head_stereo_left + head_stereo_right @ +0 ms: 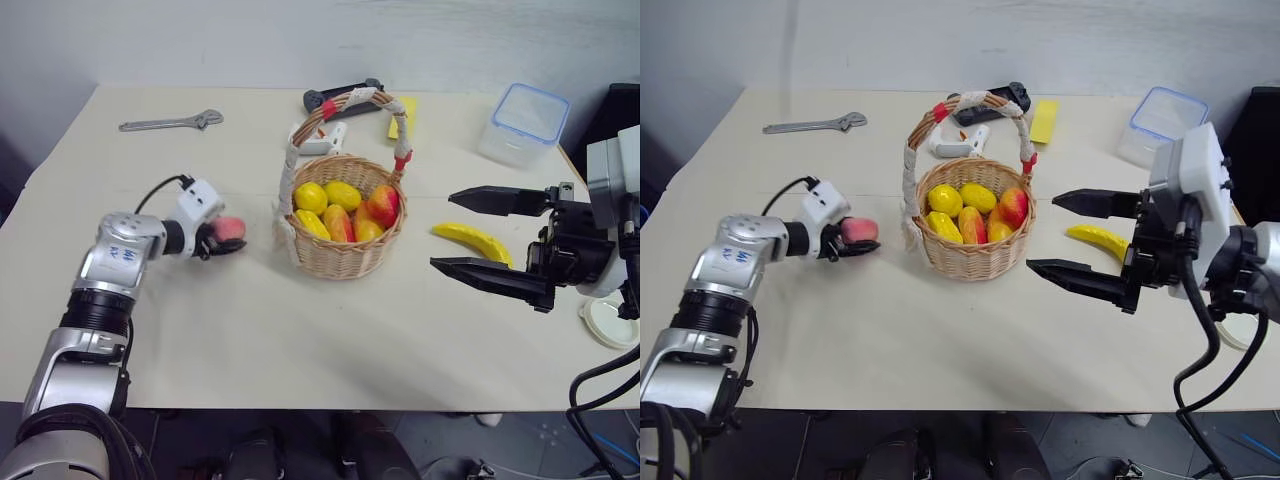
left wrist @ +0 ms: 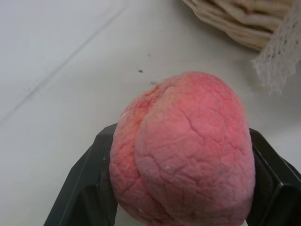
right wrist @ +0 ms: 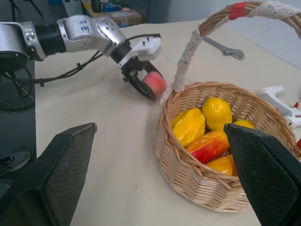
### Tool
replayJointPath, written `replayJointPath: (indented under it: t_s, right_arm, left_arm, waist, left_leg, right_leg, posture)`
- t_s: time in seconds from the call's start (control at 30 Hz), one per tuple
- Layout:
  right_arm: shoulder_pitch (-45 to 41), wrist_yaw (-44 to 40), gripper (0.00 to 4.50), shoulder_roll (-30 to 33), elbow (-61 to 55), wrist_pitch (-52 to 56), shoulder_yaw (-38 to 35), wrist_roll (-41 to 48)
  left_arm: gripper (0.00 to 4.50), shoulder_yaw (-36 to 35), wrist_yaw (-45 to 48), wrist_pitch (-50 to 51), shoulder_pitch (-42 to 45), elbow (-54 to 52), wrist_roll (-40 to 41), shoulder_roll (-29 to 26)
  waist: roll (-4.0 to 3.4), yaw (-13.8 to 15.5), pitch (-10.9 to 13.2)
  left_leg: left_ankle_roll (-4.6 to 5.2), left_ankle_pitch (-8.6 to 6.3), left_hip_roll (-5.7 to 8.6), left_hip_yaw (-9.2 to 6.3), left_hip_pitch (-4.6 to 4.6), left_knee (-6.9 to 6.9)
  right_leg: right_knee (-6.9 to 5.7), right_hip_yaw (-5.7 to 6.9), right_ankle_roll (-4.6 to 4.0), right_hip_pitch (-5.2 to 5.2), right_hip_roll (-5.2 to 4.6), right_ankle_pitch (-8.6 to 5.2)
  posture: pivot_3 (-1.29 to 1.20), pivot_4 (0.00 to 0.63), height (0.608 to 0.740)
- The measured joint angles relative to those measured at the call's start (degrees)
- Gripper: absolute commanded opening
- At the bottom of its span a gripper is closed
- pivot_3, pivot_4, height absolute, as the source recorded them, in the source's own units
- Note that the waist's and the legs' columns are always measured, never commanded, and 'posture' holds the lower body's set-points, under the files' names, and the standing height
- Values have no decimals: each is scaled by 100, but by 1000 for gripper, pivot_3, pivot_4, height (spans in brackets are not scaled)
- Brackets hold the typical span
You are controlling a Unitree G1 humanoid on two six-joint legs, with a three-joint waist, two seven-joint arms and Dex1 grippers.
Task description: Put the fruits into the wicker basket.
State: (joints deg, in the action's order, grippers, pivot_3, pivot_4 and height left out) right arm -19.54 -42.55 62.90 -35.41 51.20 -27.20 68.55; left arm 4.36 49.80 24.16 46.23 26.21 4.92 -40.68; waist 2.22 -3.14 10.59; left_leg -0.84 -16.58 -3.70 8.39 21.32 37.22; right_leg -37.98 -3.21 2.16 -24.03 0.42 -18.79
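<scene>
**Peach held beside the fruit basket on a pale table**

Cream-white table (image 1: 300, 340) fills most of the scene, backed by a plain light wall. Near its middle stands the wicker basket (image 1: 345, 255), round and tan, its arched handle wrapped in white cloth with red tape bands. Inside lie yellow lemons (image 1: 311, 197) and red-yellow mangoes (image 1: 383, 206).

On the robot's left side, the left gripper (image 1: 222, 241) is clamped on the peach (image 1: 231, 229), a small pink-red fruit held well above the tabletop, near the basket but apart from it. The left wrist view shows the peach pressed between the two black fingers (image 2: 84, 188).

On the right side, the right gripper (image 1: 495, 240) hovers with its fingers spread wide and nothing between them. The banana (image 1: 472, 241), long and yellow, lies on the table just right of the basket, behind that gripper.

Along the far edge of the table sit a metal wrench (image 1: 170, 122) at left, a black tool with a red part (image 1: 345, 95) and a white object (image 1: 322, 138) behind the basket, a yellow card (image 1: 405, 115), and a clear plastic box with a blue-rimmed lid (image 1: 522, 122) at right. A white round lid (image 1: 608, 322) rests at the table's right edge.
</scene>
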Motion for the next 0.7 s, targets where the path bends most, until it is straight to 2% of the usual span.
replayJointPath:
  t_s: [0.07, 0.17, 0.27, 0.53, 0.7]
  right_arm:
    - [45, 2, 4500, -7, 46, -14, -27, -53]
    - [91, 3, 4500, -74, 99, -152, -21, -231]
    - [143, 81, 4500, -234, 108, -285, 13, -459]
    - [705, 570, 4500, -515, -112, -350, -139, -532]
    - [1142, 887, 4500, -590, -503, -351, -512, -382]
  left_arm:
    - [2712, -38, 116, -122, 493, 230, 38, 109]
    - [2712, 35, 329, -500, 1609, 873, 26, 551]
    - [2712, 106, 709, -875, 2486, 1573, 25, 996]
    - [2712, 477, 1240, -2304, 3471, 3688, -458, 1770]
    - [4303, 502, 1179, -2809, 3732, 4395, -716, 2096]
  waist:
    - [2, 45, 1]
    - [5, 170, 2]
    - [5, 156, 2]
    - [4, 97, 3]
    - [4, 108, 3]
  left_leg:
    - [6, 3, 4, -3, 4, 6]
    - [18, 2, 12, -3, 14, 21]
    - [33, -8, 15, 11, 17, 22]
    - [-5, 8, 2, 19, 47, -5]
    - [-5, 8, 3, 15, 78, 12]
  right_leg:
    - [0, 2, 3, 2, -1, 2]
    - [7, 4, 13, 3, -4, 9]
    - [17, -5, 22, 3, -8, 13]
    - [-5, -15, 8, -63, 13, 4]
    - [-13, -14, 8, -88, 12, 4]
  posture:
    - [0, 150, 740]
    - [0, 150, 740]
    - [0, 150, 740]
    - [0, 150, 740]
    - [0, 150, 740]
